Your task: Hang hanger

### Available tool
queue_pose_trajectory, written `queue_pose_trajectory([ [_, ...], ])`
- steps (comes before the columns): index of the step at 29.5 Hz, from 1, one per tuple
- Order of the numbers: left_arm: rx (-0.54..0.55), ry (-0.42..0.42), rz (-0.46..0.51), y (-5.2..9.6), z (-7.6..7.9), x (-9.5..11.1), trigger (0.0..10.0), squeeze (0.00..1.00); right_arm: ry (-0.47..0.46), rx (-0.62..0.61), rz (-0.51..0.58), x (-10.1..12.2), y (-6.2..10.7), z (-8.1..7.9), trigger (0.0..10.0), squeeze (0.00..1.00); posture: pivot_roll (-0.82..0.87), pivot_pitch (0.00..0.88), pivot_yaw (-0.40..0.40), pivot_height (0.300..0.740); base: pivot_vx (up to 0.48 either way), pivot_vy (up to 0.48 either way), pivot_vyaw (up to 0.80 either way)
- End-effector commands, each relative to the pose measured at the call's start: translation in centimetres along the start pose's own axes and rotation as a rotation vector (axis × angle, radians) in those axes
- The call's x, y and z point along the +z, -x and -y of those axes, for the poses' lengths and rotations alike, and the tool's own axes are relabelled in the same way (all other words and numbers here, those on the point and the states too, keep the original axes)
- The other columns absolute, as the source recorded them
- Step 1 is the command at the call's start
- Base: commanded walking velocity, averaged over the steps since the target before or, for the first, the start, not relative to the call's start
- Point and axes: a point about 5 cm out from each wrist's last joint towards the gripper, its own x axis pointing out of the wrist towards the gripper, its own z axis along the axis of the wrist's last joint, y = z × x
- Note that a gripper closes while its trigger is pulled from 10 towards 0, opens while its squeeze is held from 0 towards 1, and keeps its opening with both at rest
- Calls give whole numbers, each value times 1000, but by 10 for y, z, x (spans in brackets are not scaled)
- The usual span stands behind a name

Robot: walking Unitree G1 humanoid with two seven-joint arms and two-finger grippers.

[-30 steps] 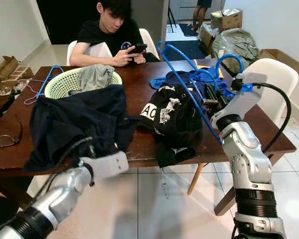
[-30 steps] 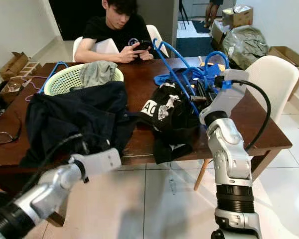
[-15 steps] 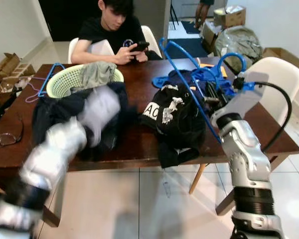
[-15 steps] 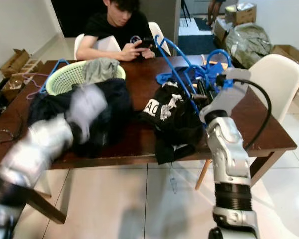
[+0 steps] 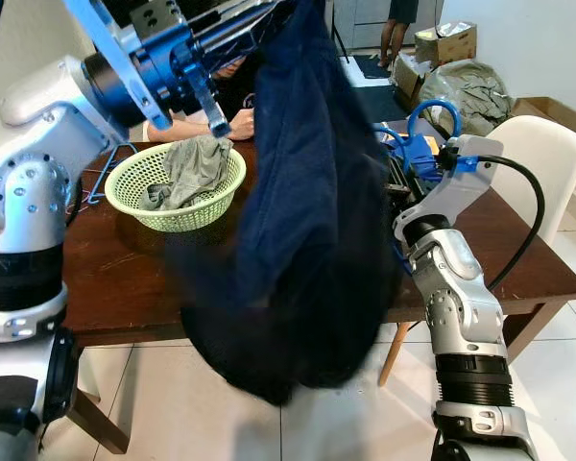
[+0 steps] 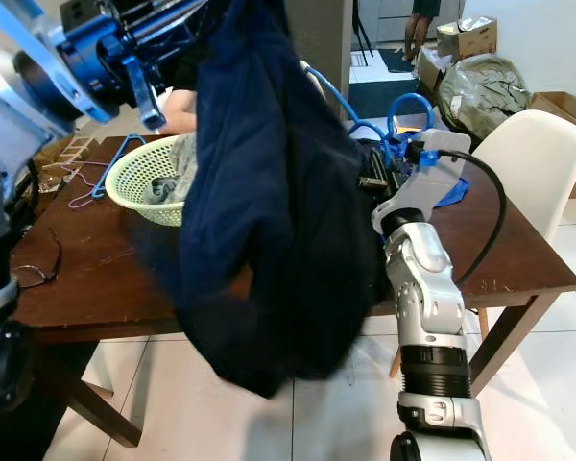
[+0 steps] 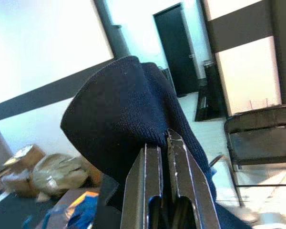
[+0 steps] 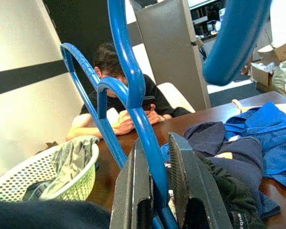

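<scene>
The left claw (image 7: 164,143) is raised high toward 11 o'clock in the head views, its two black fingers pinched tight on a fold of a dark navy garment (image 5: 307,221). The garment hangs free from that grip, draping down in front of the desk (image 5: 115,288) and blocking most of the middle of the scene; its lower edge is blurred.

The right claw (image 8: 157,162) sits at about 3 o'clock over the desk, closed on the stem of a blue hanger (image 8: 128,90). In the right wrist view the hanger's blue rod runs between the two fingers and rises above them, with at least one more blue hanger loop just beside it. Below and beyond lie dark and blue clothes (image 8: 238,143) piled on the desk.

At 10 o'clock a pale green basket (image 5: 178,187) stands on the desk with a grey cloth (image 5: 194,165) in it. A person's arm (image 5: 197,125) rests on the far edge behind the basket.

As for progress, both pieces appear to be in hand, garment lifted and hanger gripped, but they are apart: the hanger is not inside the garment's neck or shoulders. What seems left is bringing the two together, threading the hanger in, and then hanging it on a rail, which I cannot make out here.
</scene>
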Motion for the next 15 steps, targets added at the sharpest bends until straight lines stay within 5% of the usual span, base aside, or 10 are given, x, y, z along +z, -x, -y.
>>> queue_pose_trajectory([
  [1, -30, -31, 52, 1, -4, 26, 0, 0, -16, 4, 22, 2, -3, -3, 10000, 0, 58, 0, 76, 740, 0, 0, 0],
  [3, -98, -14, 73, -3, -3, 43, 0, 0, -20, 0, 27, 1, -3, -3, 10000, 0, 58, 0, 76, 740, 0, 0, 0],
  [8, -137, -1, 33, -1, 1, 43, 0, 0, -23, -1, 30, 1, -4, -3, 10000, 0, 61, 0, 78, 740, 0, 0, 0],
  [15, -18, -44, -66, 5, -10, 29, 0, 0, -21, 2, 29, 1, -4, -2, 10000, 0, 57, 0, 71, 740, 0, 0, 0],
])
